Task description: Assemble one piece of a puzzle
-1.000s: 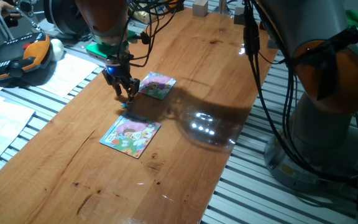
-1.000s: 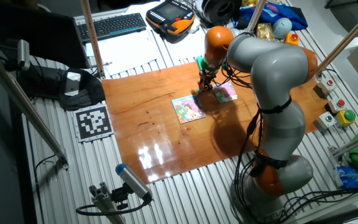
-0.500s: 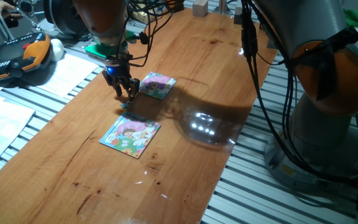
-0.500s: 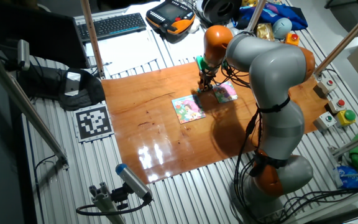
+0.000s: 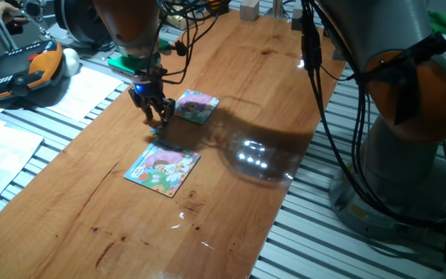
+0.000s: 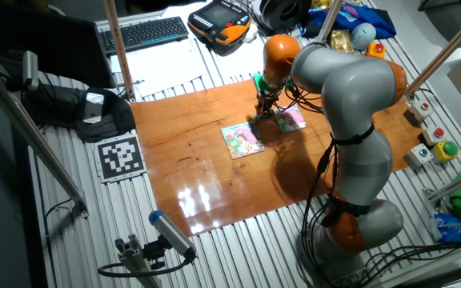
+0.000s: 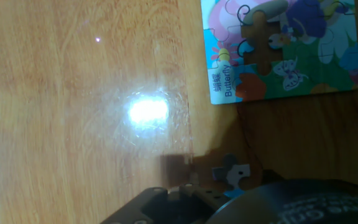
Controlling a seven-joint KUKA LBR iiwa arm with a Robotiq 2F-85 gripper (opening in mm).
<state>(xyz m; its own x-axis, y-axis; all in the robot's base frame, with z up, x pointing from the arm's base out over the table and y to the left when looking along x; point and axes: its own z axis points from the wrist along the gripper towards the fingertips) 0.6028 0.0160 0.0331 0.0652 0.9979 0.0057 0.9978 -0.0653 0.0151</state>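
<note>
Puzzle lies flat on the wooden worktop, nearer its far end and left edge. Beside it the gripper reaches down; its fingers are partly open. The piece rests on the wood just below them.

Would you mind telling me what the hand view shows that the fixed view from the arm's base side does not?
Only the hand view shows the empty piece-shaped gap in the puzzle, the word Butterfly on its edge, and the loose piece on the wood. Only the fixed view shows the whole arm, the gripper low over the table, and the larger puzzle. Both show the smaller puzzle and the wooden tabletop.
</note>
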